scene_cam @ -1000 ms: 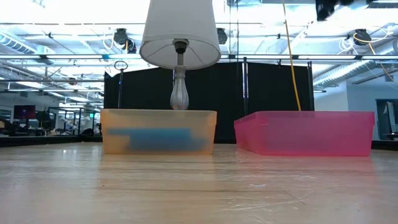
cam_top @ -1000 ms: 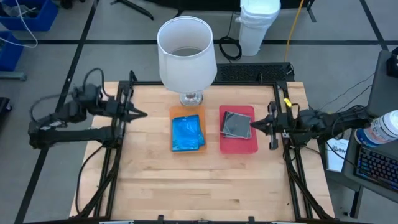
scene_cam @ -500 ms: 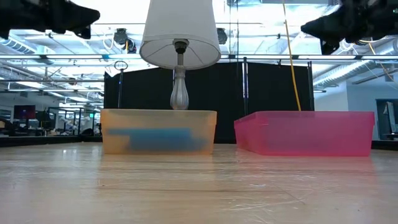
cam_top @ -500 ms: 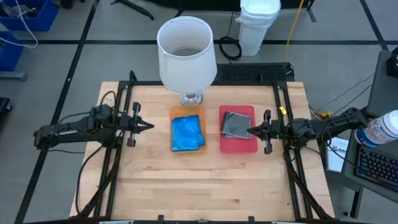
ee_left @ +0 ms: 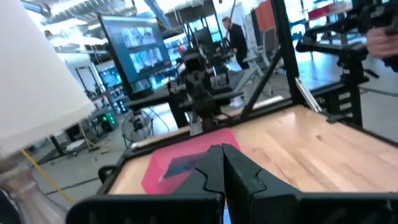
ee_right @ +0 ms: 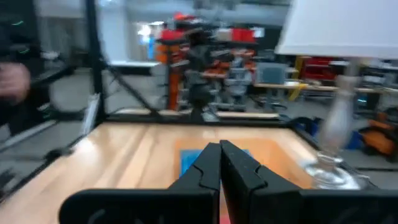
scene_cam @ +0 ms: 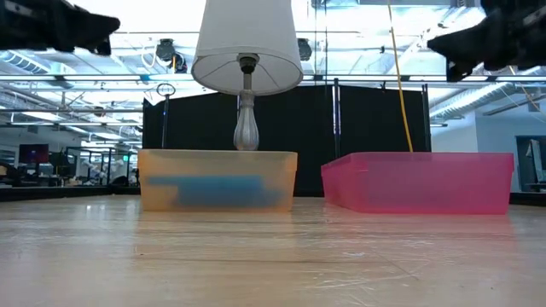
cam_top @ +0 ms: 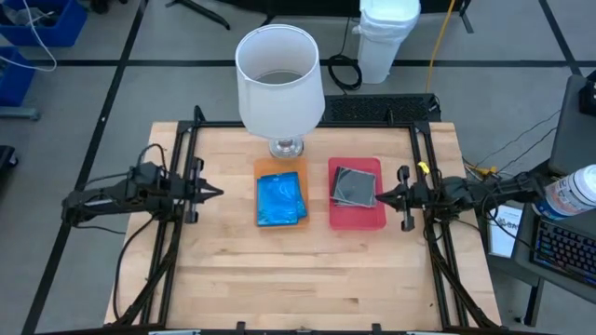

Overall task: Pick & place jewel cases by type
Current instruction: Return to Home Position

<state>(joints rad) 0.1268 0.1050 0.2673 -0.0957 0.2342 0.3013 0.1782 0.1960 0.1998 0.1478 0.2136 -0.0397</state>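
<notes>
Blue jewel cases point(cam_top: 281, 199) lie beside dark grey ones point(cam_top: 354, 186); left gripper point(cam_top: 216, 194) and right gripper point(cam_top: 377, 196) are closed, empty.

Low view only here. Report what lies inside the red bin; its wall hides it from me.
Observer: From above, dark grey jewel cases lie in the red bin, toward its end nearest the lamp.
Operator: Now give me the right gripper's spot over the table.
Observer: The right gripper points inward above the red bin's right edge.
Operator: Confirm the fingers on both arms.
Observer: The wrist views show the right gripper and the left gripper with fingers pressed shut, nothing between them.
</notes>
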